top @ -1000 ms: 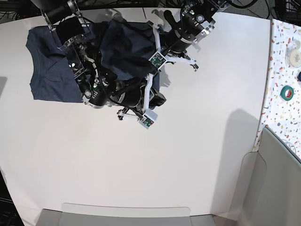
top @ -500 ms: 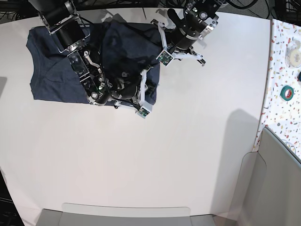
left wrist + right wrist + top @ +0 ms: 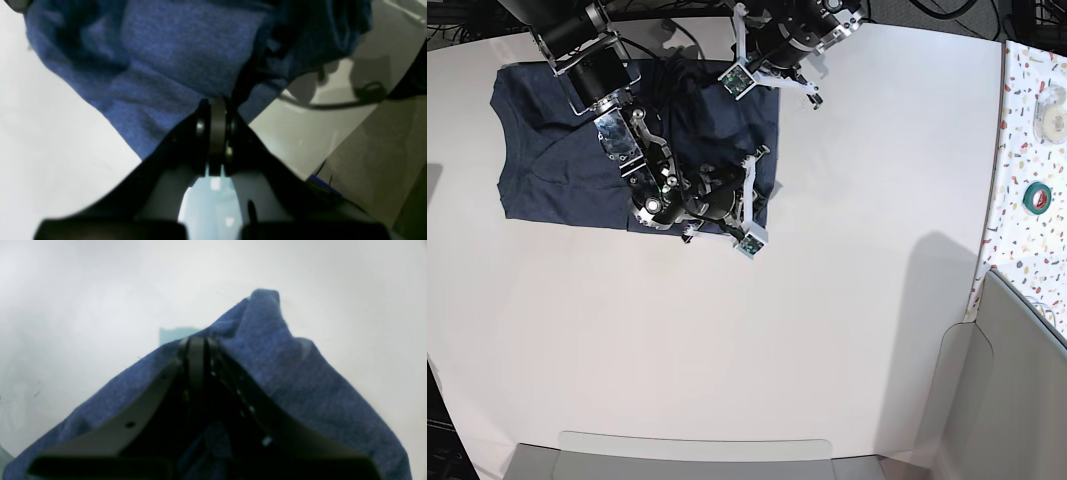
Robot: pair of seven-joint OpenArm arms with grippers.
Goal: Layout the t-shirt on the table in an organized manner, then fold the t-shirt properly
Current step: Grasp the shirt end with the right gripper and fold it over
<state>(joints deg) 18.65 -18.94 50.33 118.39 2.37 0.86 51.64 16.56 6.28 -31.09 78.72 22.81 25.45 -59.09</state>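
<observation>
t-shirt (image 3: 557, 160) at counter (image 3: 827, 330) far-left corner, bunched under arms | left pincer (image 3: 217, 110) clamped on cloth | right pincer (image 3: 196, 343) clamped on cloth | laying-out unfinished, folding left

A dark navy shirt (image 3: 557, 165) is seen spread near the far left of the white table (image 3: 827, 330), its left part flat and its right part bunched beneath two black arms. The right gripper (image 3: 752, 205) is placed over the shirt's near right edge, and the left gripper (image 3: 762, 85) over its far right edge; their jaws are shut on the cloth. At the right, a speckled surface (image 3: 1019, 230) is seen carrying a green tape roll (image 3: 1038, 197) and a pale roll (image 3: 1055, 120).
</observation>
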